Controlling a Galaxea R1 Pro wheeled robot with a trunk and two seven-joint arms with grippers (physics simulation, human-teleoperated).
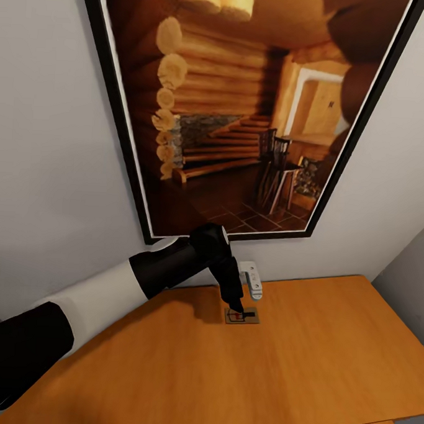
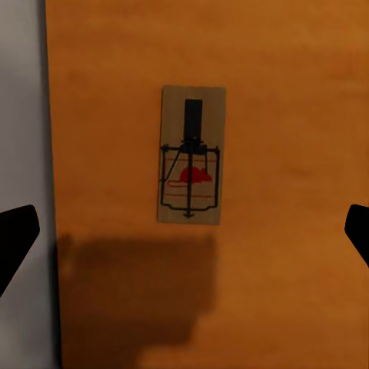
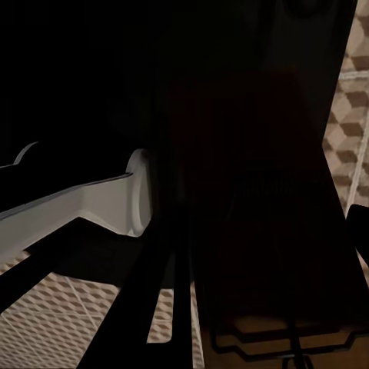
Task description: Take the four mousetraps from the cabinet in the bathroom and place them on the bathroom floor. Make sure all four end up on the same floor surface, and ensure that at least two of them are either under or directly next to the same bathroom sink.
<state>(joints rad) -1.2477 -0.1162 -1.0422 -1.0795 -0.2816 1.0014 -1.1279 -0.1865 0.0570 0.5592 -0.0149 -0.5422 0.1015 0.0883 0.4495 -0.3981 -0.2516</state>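
Overhead, from the head camera, I see my left arm reaching over the flat top of the orange-brown wooden cabinet (image 1: pixel 328 361), its left gripper (image 1: pixel 235 308) pointing down right above a small flat wooden mousetrap (image 1: pixel 242 315) with a red mark. That trap lies on the cabinet top near its back edge, just below the big black-framed picture of a log-cabin interior (image 1: pixel 242 108) on the pale wall (image 1: pixel 48 135).

Through the left wrist camera, the mousetrap (image 2: pixel 191 154) lies flat between my two dark fingertips (image 2: pixel 15 234), which stand wide apart and touch nothing.

On the right wrist camera I see mostly dark shapes, cube-patterned floor tiles (image 3: pixel 350 115) and one fingertip; I cannot tell that gripper's state.
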